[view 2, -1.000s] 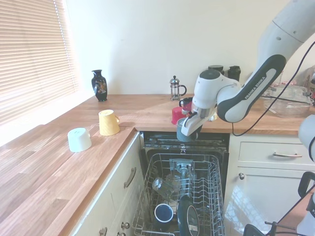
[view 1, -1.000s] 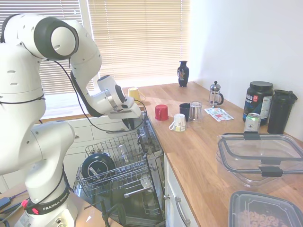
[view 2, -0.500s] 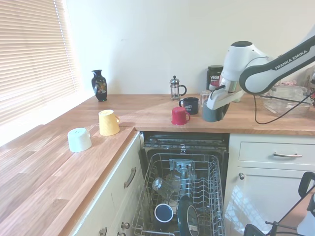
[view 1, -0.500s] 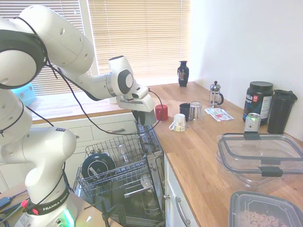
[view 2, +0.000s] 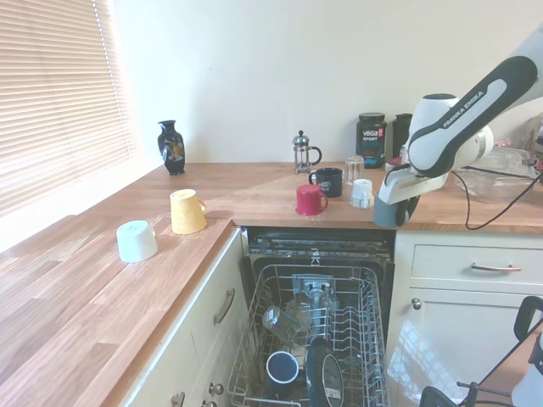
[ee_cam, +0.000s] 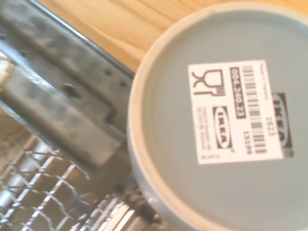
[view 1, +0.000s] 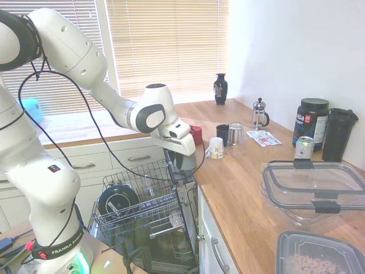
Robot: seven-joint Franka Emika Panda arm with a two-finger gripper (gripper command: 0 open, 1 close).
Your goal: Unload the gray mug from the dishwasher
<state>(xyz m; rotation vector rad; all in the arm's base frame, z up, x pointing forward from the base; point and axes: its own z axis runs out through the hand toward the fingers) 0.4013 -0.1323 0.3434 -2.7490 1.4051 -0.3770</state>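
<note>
Your end effector [view 2: 392, 203] is pinching the gray mug [view 2: 387, 212], fingers nearly shut on its handle, and the mug hangs upside down beneath it. The wrist view shows the mug's flat base with a white printed label [ee_cam: 239, 111] facing the camera. The mug sits over the edge of the wooden bench [view 2: 254, 199], just beside the open dishwasher [view 2: 318, 339] and clear of its rack [view 1: 137, 200]. Treat the mug as stiff, fairly light and breakable, with a glazed surface that is likely slippery. A hold on the handle looks sound to me. Nearby on the bench stand a red cup [view 2: 309, 200], a black mug [view 2: 327, 181] and a white mug [view 2: 362, 193].
</note>
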